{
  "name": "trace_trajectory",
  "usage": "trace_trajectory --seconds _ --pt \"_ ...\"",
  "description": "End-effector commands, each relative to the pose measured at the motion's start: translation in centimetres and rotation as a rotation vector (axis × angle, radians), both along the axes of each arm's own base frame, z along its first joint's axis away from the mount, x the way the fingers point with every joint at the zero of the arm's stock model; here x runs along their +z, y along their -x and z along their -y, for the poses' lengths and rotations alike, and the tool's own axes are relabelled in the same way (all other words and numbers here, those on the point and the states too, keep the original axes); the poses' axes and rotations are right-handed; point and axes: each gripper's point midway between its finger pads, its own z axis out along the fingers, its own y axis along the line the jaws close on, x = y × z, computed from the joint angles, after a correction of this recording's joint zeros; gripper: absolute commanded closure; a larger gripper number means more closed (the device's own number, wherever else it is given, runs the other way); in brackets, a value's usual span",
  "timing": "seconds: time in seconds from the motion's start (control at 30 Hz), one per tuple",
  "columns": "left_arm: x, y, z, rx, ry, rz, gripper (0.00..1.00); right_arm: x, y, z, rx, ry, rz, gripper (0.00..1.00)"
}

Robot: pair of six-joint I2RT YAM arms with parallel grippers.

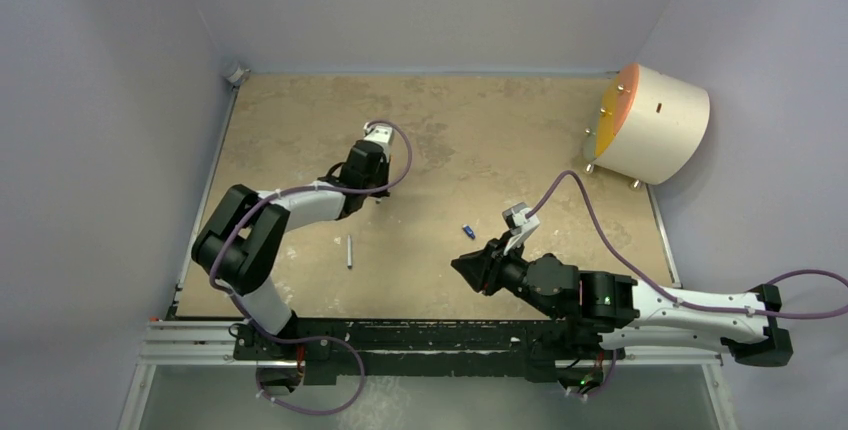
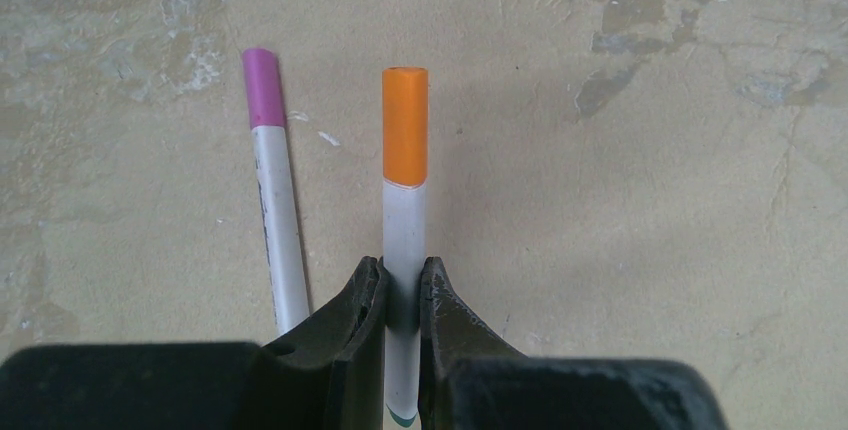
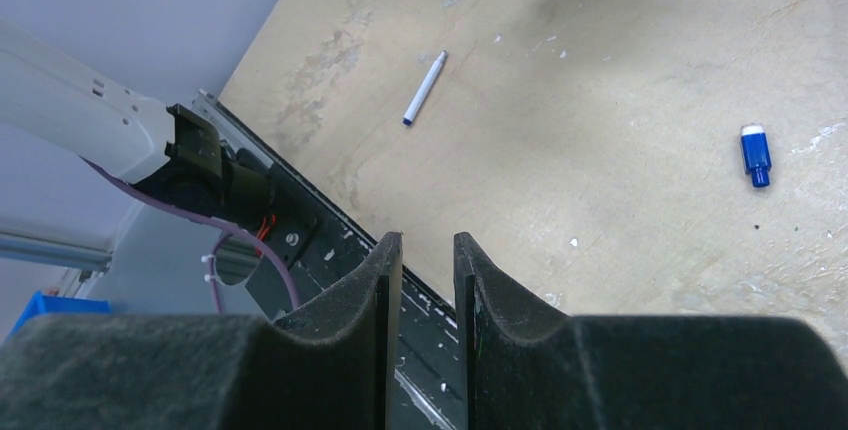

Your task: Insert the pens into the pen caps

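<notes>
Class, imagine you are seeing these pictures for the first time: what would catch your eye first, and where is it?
The left gripper clamps a white pen with an orange cap, a pink-capped white pen lying just left of it in the wrist view. A big cream drum with an orange face sits by the far right corner of the table. A small blue plastic cap lies alone near the right gripper.

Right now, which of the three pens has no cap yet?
The lone pen, lying far from the others; the orange-capped pen is in the left claw, the pink-capped pen beside it.
</notes>
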Motion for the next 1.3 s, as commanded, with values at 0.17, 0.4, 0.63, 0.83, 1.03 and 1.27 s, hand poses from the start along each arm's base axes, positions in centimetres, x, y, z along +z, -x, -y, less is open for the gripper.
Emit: trace_trajectory --seconds 0.17,0.4,0.63,0.83,1.03,1.27 --pt "-0.5 -2.3 0.0 0.031 -0.055 0.017 0.98 0.3 -0.3 0.4 -0.031 -0.046 -0.010 0.73" --pt "-1.3 -2.4 -0.5 0.042 -0.099 -0.016 0.88 0.3 0.0 0.7 -0.016 -0.071 -0.009 0.73" --pt "-1.7 -2.3 -0.5 0.043 -0.105 -0.034 0.84 0.1 0.0 0.8 -0.019 -0.064 -0.011 0.73" --pt "-2.1 -2.2 -0.3 0.030 -0.113 -0.060 0.83 -0.2 0.0 0.9 -0.022 -0.063 -0.018 0.73" --pt "-2.3 -2.2 -0.1 0.028 -0.113 -0.077 0.77 -0.5 0.1 1.0 -0.024 -0.061 -0.026 0.73" --pt "-1.5 -2.3 -0.2 0.042 -0.095 -0.062 0.74 -0.6 0.1 1.2 -0.028 -0.066 -0.029 0.73"
